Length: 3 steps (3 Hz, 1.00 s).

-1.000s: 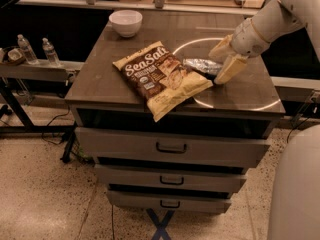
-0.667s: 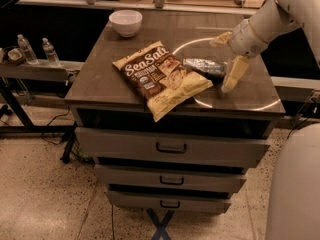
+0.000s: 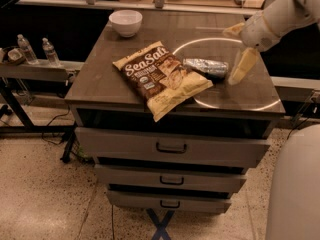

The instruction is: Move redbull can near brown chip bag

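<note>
My gripper (image 3: pixel 235 54) hangs over the right side of the dark wooden cabinet top (image 3: pixel 95 79). Its two pale yellow fingers (image 3: pixel 243 64) are spread wide and hold nothing. The redbull can (image 3: pixel 206 67) lies on its side on the cabinet top, just left of my lower finger (I cannot tell whether that fingertip touches the can's right end). The can's left end sits right against the right edge of the brown chip bag (image 3: pixel 162 79). The bag lies flat and slantwise near the cabinet's front edge, with its white "Sea Salt" lettering facing up. A bright ring of reflected light (image 3: pixel 260 105) curves across the surface around the can and under my arm. A white bowl (image 3: pixel 125 22) stands at the far left corner of the top, well apart from the bag. Below the top, three drawers (image 3: pixel 172 146) with dark handles are stacked and closed. To the left, two clear water bottles (image 3: pixel 50 51) stand upright on a low shelf (image 3: pixel 35 70) beside the cabinet.
</note>
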### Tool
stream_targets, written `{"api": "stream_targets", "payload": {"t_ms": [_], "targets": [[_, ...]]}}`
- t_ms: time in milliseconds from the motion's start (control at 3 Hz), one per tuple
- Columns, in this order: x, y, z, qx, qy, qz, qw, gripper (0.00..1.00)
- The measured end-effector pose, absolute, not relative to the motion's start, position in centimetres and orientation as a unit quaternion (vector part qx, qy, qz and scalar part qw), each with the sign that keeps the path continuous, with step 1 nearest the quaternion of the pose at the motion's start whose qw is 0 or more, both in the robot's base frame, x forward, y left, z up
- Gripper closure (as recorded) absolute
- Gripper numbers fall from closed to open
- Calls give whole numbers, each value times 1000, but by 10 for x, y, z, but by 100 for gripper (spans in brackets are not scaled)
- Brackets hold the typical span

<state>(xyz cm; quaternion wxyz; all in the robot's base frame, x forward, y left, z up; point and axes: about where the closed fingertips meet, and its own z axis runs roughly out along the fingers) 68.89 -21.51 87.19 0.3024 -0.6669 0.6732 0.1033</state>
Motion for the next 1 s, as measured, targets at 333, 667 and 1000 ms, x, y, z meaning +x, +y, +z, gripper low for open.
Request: {"api": "stream_targets", "payload": {"t_ms": [333,667,1000], "targets": [[701,-311,964,-506,758,44,409,0],[701,-385,1045,-374,785,-32,492,0],[704,-376,1035,-384,785,-22,485,0]]}}
